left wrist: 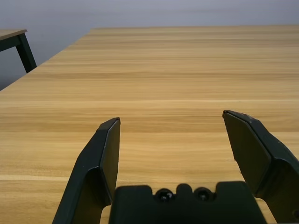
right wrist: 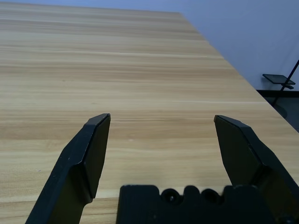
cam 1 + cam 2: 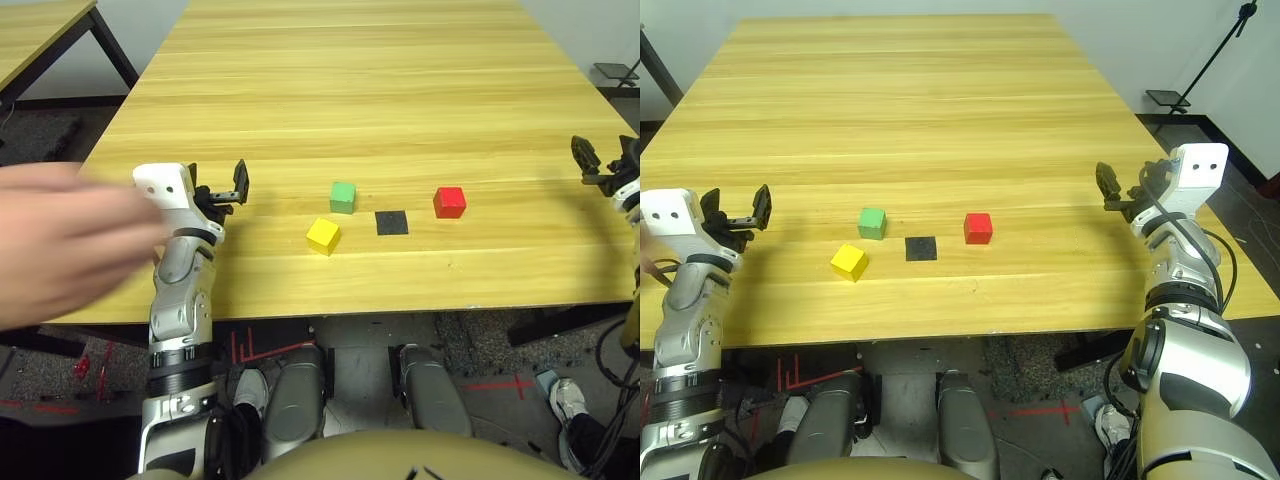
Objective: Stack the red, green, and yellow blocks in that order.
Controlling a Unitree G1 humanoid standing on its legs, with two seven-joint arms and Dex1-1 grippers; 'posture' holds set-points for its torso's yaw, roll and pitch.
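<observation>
1. Left end effector (image 1: 171, 116), left side: black angular fingers spread wide, empty.
2. Right end effector (image 2: 162, 116), right side: likewise wide, empty.
3. Wood-grain surface (image 3: 360, 110) between them: plain matte cubes, green block (image 3: 342, 198) left of centre, yellow block (image 3: 323, 236) nearer, red block (image 3: 449, 202) farther right.
4. Flat black square (image 3: 391, 223) between green and red.
5. Blurred hand (image 3: 75, 240), far left.
</observation>
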